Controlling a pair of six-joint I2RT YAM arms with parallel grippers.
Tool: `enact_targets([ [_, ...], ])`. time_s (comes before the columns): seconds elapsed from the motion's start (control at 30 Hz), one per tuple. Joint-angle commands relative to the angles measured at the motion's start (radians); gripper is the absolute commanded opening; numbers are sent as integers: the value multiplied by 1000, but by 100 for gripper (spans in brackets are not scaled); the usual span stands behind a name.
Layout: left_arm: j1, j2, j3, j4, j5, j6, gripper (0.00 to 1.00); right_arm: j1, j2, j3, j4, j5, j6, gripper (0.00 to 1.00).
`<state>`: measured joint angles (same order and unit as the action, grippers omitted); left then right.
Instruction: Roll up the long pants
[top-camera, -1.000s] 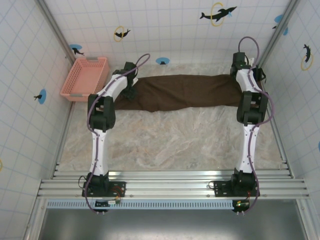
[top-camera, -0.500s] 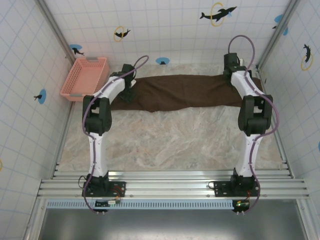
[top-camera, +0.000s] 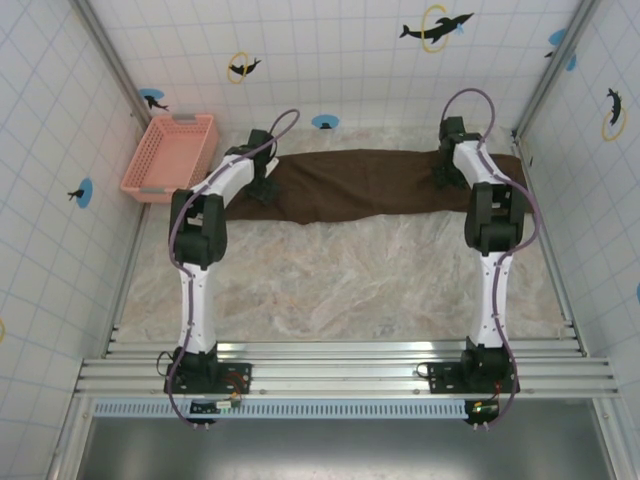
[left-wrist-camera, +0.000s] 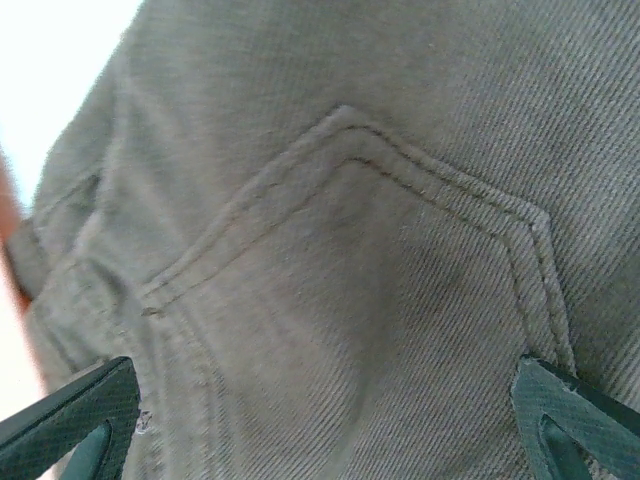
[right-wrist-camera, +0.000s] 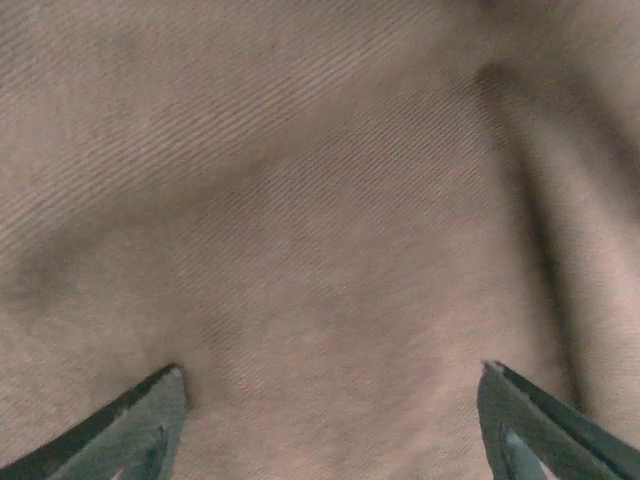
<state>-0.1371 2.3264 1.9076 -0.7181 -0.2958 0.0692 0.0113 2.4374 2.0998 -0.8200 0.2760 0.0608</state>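
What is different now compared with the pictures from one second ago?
The right hand moved left, from near the right end of the long pants to further in over them. The left hand stayed over the left end. Both hands are open, holding nothing. The long pants and the pink basket did not move.

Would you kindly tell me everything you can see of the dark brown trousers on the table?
The dark brown soft fabric long pants lie flat, stretched sideways across the far part of the beige marbled table, not yet rolled. Close up, the cloth shows a fine twill weave, with a double-stitched patch pocket at the left end. The open left tool and open right tool sit close over either end; contact is unclear.
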Motion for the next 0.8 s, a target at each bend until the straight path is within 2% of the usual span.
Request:
enact_targets([
  [0.0,-2,85,99,-118,14,-40,97,-20,78,58,-146,-69,-22,77],
  [0.2,-1,161,254,-319,-1,-38,97,-20,56,78,-277,-30,-23,78],
  [0.33,-1,156,250,-405,33,-14,97,-27,-16,-58,-279,-31,-13,76],
  [0.47,-2,76,103,-403,51,4,98,-38,-134,-273,-211,-34,6,76],
  [0.77,-4,-211,-335,-323,152,-28,98,-57,-375,-624,-126,-16,19,75],
])
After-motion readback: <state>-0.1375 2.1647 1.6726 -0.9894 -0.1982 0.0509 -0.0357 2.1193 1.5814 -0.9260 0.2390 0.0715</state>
